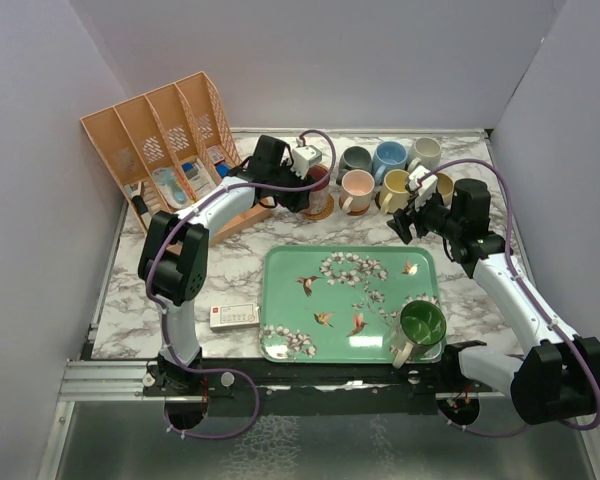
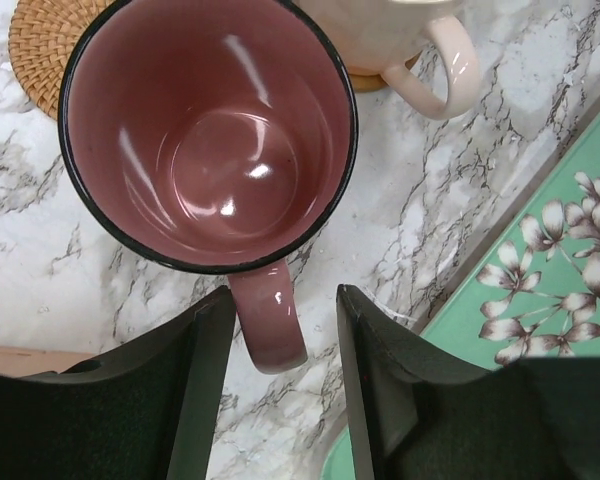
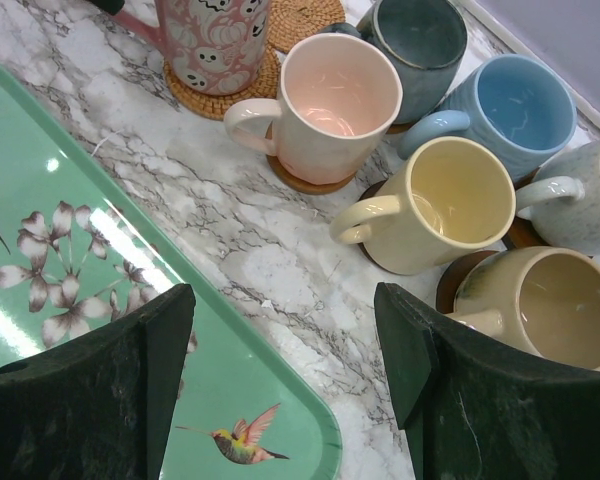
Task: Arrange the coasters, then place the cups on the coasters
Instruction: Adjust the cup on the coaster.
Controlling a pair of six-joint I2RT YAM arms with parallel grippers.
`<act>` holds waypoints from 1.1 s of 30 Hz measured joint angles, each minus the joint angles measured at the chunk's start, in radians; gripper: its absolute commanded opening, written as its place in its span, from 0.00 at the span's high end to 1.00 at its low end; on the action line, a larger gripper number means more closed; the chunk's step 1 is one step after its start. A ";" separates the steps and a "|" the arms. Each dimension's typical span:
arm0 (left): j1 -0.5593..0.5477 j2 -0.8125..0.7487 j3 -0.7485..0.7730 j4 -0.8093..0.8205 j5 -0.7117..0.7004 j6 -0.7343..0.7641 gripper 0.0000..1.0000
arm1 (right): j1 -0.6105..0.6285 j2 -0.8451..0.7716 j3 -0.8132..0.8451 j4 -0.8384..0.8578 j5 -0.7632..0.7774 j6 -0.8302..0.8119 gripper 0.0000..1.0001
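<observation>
Green is the odd colour out: the green mug sits on the floral tray, well apart from the others and on no coaster. That looks like the main step left.

At the back of the marble counter six mugs are grouped close together: the pink mug, yellow mug, tan mug, grey mug, blue mug and speckled cream mug. Dark or wooden discs show under the pink, yellow, tan and cream ones. Under the grey and blue mugs I cannot tell.

The dark red mug stands upright on a woven coaster, just beside the pink mug. The left hand straddles its handle with its jaws parted. A gap shows on one side, so it is not clenched on the mug.

A second woven coaster lies between the dark red and grey mugs. It appears bare and is probably meant for the green mug.

The right hand hangs released and empty over the counter, between the tray's edge and the mugs.
</observation>
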 measured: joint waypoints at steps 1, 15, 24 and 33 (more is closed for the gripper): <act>-0.002 0.003 0.004 0.000 0.000 0.000 0.57 | 0.000 0.000 0.000 0.000 0.000 0.000 0.26; -0.005 0.009 0.013 0.000 -0.022 -0.022 0.82 | 0.000 0.000 -0.001 0.000 0.000 -0.007 0.26; -0.009 0.010 0.047 -0.038 -0.023 -0.030 1.00 | 0.000 0.000 -0.001 0.000 0.000 -0.008 0.26; -0.010 0.010 0.117 -0.061 -0.044 -0.039 1.00 | 0.000 0.000 -0.001 0.000 0.002 -0.008 0.26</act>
